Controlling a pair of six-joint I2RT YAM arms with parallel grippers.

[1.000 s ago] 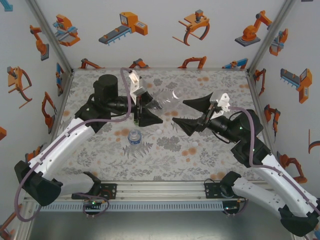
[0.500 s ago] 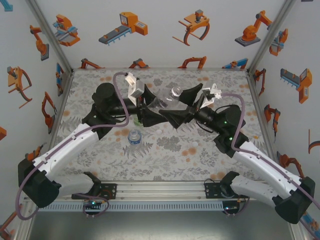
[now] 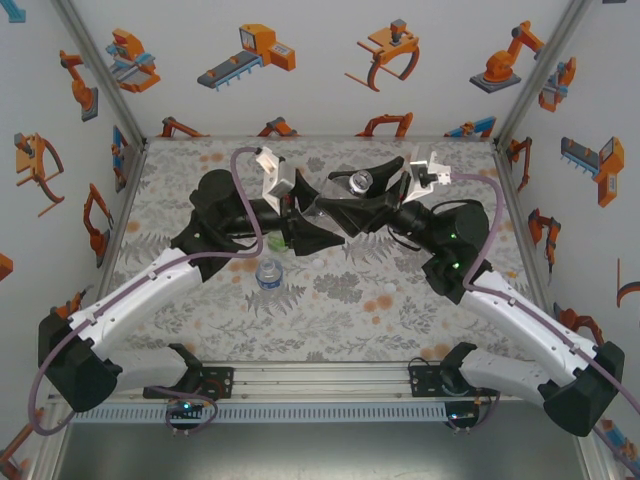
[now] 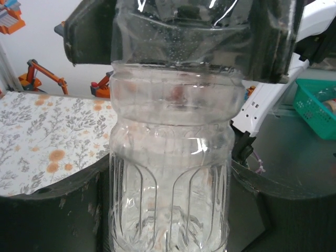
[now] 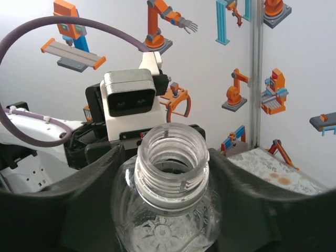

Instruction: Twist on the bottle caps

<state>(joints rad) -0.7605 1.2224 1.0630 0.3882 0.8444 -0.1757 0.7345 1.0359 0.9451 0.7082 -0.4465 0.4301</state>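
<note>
the bottles are apart: the top view shows the clear bottle (image 3: pixel 328 208) lifted over the floral table (image 3: pixel 450 170), and the short blue-labelled bottle (image 3: pixel 268 274) standing near a loose white cap (image 3: pixel 385 287). the left wrist view shows the left gripper (image 3: pixel 303 217) clamped on the clear bottle's ribbed body. the right gripper (image 3: pixel 352 200) clasps its shoulder, and its wrist view shows the threaded neck (image 5: pixel 167 176) open.

A clear ribbed bottle (image 4: pixel 173 131) runs up the middle of the frame. It is pinched low down by the left hand (image 4: pixel 170 220), one dark finger (image 4: pixel 52 215) pressing on each side. The right hand (image 4: pixel 181 37) brackets its upper part. The floral worktop (image 4: pixel 47 136) lies to the left and a teal basket (image 4: pixel 315 100) sits to the right.
</note>
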